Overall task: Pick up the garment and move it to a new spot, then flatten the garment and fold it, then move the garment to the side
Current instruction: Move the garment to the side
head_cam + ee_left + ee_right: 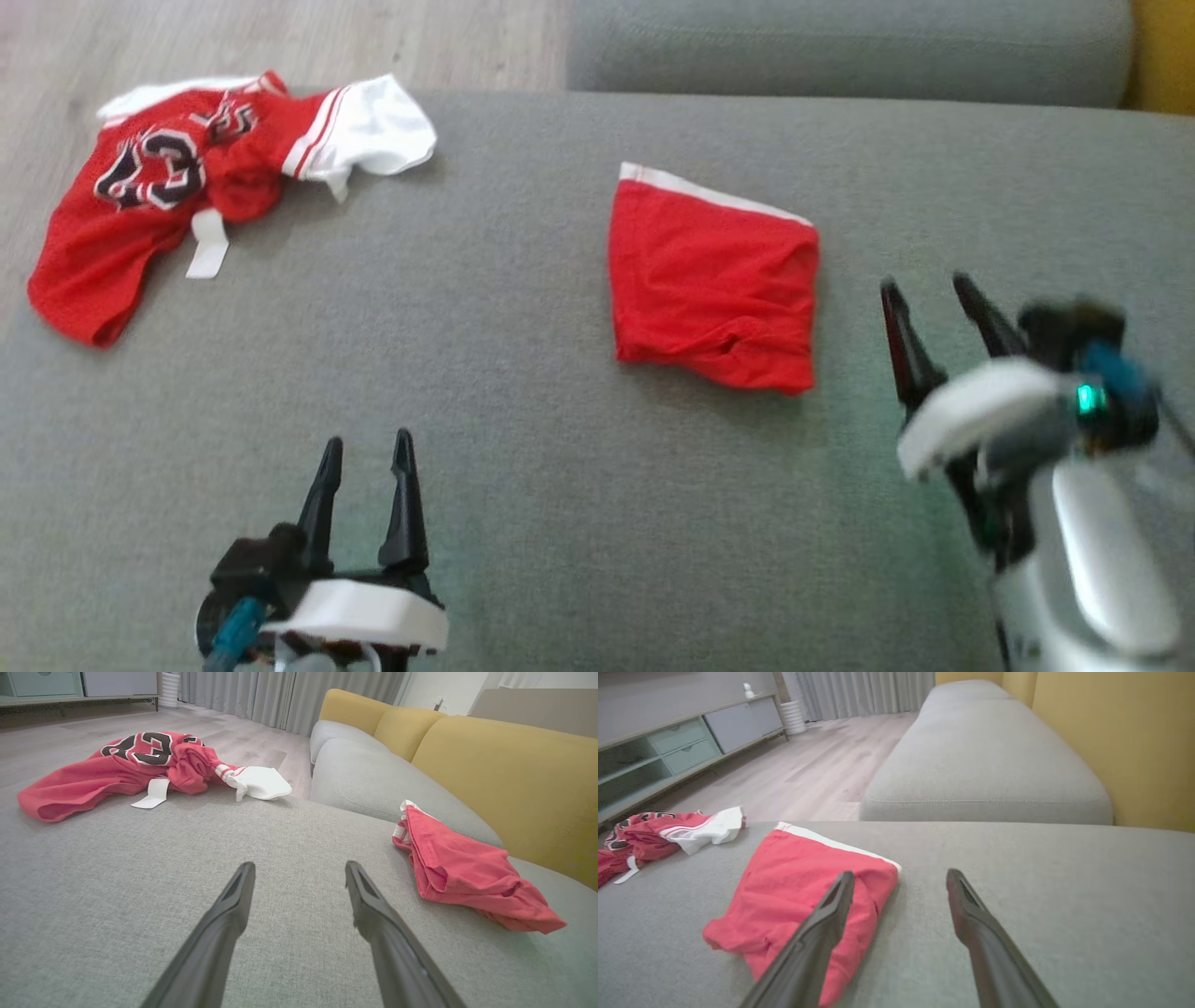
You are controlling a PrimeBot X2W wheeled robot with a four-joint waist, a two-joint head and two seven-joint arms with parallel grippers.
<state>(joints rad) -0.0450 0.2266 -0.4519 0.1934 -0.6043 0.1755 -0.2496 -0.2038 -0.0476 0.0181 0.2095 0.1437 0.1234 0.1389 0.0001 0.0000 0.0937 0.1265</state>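
Looking down from the head camera, I have the folded red garment [714,285] lying flat on the grey sofa seat [523,485], a little right of the middle, its white-trimmed edge turned away from me. My right pincer [924,281] hangs just beside the garment's right edge, fingers spread wide and holding nothing; it is blurred in this view. In the right wrist view one finger crosses in front of the red cloth, and I cannot tell whether it touches. My left pincer [369,439] sits low at the near left, also wide and empty, well apart from the garment, with bare seat between its fingers. A crumpled red jersey [159,196] with white sleeves and dark numerals lies at the far left corner of the seat, beside the wooden floor [280,37]. Yellow back cushions [504,765] run along the right.
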